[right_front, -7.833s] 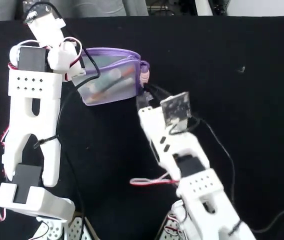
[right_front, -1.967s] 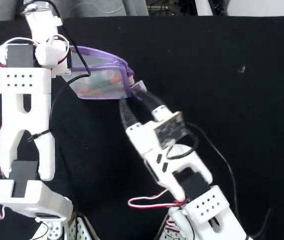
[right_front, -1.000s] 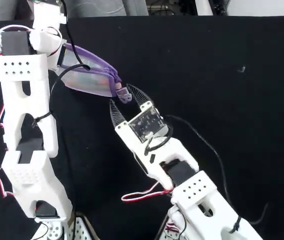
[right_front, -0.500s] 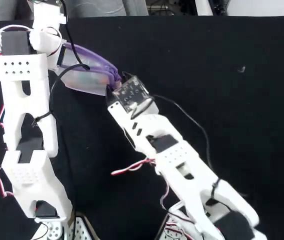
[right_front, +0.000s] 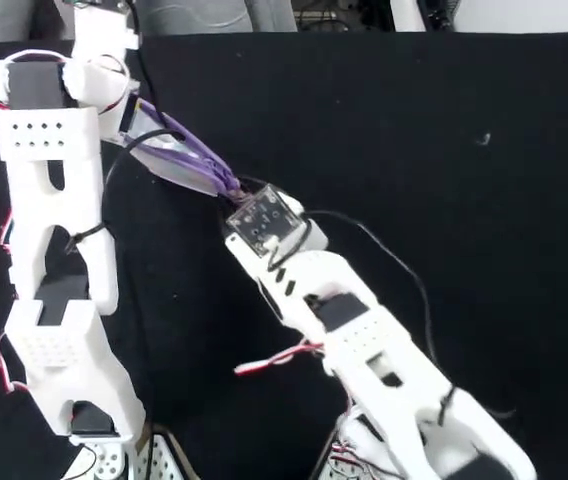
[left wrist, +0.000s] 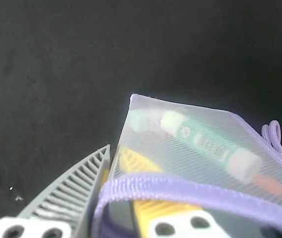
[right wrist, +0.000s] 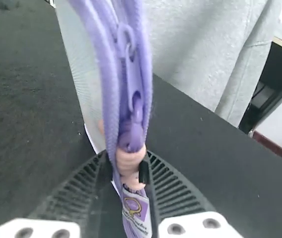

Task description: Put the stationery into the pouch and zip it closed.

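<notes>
Left end effector [left wrist: 112,201] clamped on pouch [right_front: 177,156] corner; right end effector [right wrist: 127,167] pinching its zipper end; stationery [left wrist: 208,147] inside.

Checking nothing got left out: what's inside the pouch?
Through the pouch mesh: a white-and-green stick and an orange piece. The purple zip band covers whatever lies beneath it.

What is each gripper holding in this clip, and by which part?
Both hold the pouch: the left gripper clamps one end, and the right gripper pinches the pink zipper pull at the other end.
</notes>
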